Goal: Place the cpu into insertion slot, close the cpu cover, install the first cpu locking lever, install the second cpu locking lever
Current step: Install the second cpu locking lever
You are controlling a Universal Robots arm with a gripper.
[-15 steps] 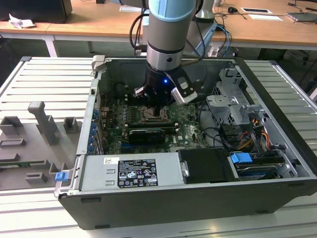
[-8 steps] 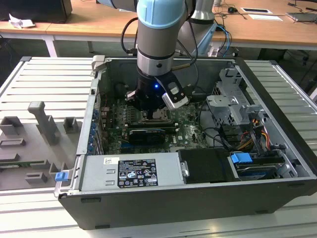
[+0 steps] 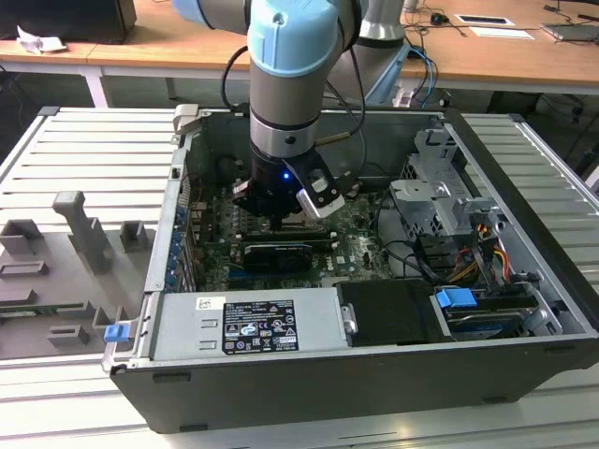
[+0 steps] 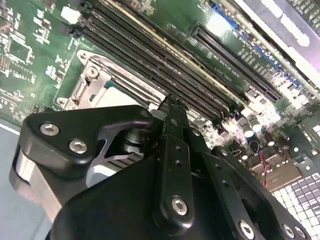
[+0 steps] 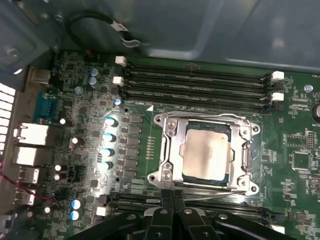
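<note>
jaws point(image 5: 172, 192) closed, empty | beside cpu cover point(image 5: 170, 145) | cpu point(image 5: 207, 152) seated

Soft, even indoor light, white glare on the green circuit board point(image 4: 220, 25), near black linkage blurred, shadowed case interior.

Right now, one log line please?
cpu: seated in insertion slot | cpu cover: closed over it | gripper: shut, at socket's edge
</note>
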